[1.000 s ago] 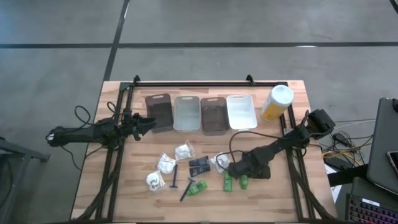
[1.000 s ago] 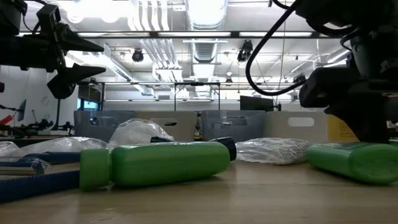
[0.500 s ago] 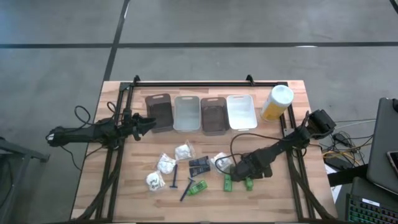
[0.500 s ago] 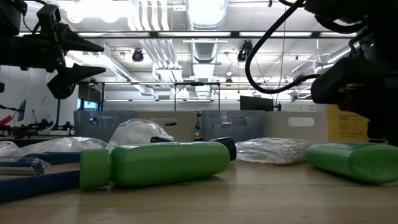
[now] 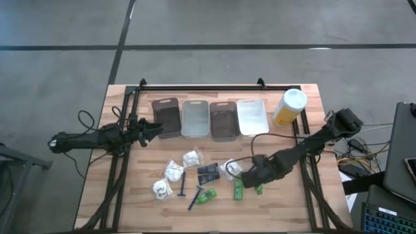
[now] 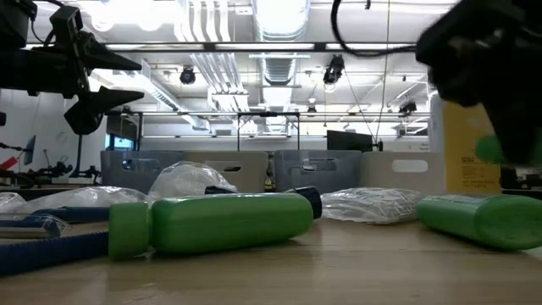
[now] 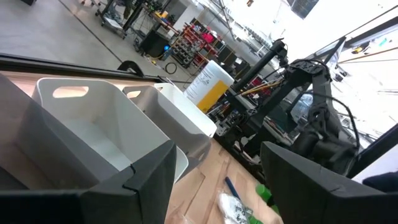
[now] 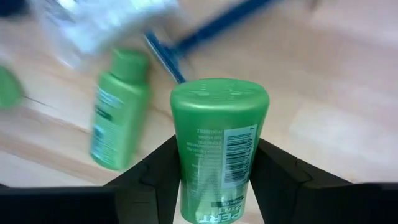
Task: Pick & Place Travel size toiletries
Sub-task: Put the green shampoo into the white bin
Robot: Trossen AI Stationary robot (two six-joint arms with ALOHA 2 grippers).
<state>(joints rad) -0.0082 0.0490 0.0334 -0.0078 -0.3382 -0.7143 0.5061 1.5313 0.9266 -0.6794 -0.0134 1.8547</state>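
Note:
My right gripper (image 5: 254, 180) is shut on a bright green mini bottle (image 8: 217, 143) and holds it above the table's near right part; the bottle also shows raised in the low view (image 6: 498, 150). Two more green bottles (image 5: 238, 190) (image 5: 207, 196) lie on the table. White puffy bundles (image 5: 173, 171), dark-blue razors (image 5: 182, 186) and dark tubes (image 5: 209, 172) lie around them. My left gripper (image 5: 160, 128) is open and empty, in the air beside the left brown bin (image 5: 167, 117). My right gripper pinches the green bottle's two sides (image 8: 186, 180) between its two fingers (image 8: 155, 180). The fingers slant down from the table's right. The bottle sticks out forward past the fingertips, its rounded end (image 8: 219, 93) away from the wrist. It is lifted clear of the table.
Several bins stand in a row at the back: brown, clear (image 5: 195, 118), brown (image 5: 223, 120), white (image 5: 252, 117). A tall yellow canister (image 5: 288, 107) with a white lid stands at the far right. Black frame rails (image 5: 120, 169) run along the table's sides.
My right gripper has gone up with the green bottle, which was lying on the table and now hangs clear of it. The other toiletries have stayed where they were.

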